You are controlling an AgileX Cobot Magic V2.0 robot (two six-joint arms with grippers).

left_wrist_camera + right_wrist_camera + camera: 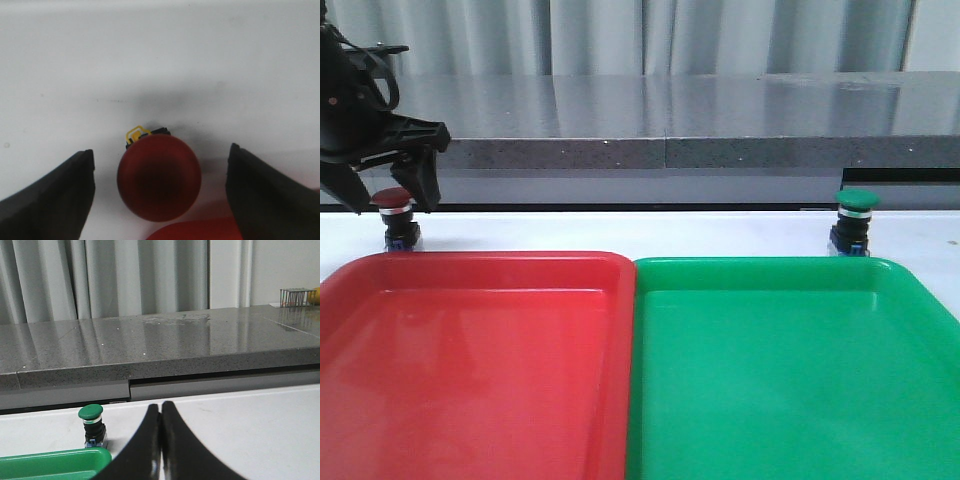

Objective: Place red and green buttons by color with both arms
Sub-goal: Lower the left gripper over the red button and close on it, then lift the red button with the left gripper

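The red button (392, 201) stands upright on the white table behind the red tray's far left corner. My left gripper (392, 190) is open and straddles it from above; in the left wrist view (160, 155) its dark cap (159, 183) sits between the fingers (60, 195), touching neither. The green button (853, 218) stands upright behind the green tray's far right corner; it also shows in the right wrist view (92, 425). My right gripper (161, 407) is shut and empty, to the right of the green button; it is out of the front view.
The red tray (470, 270) lies at front left and the green tray (770, 272) at front right, side by side, both with nothing in them. A grey counter ledge (670, 150) runs along the back of the table.
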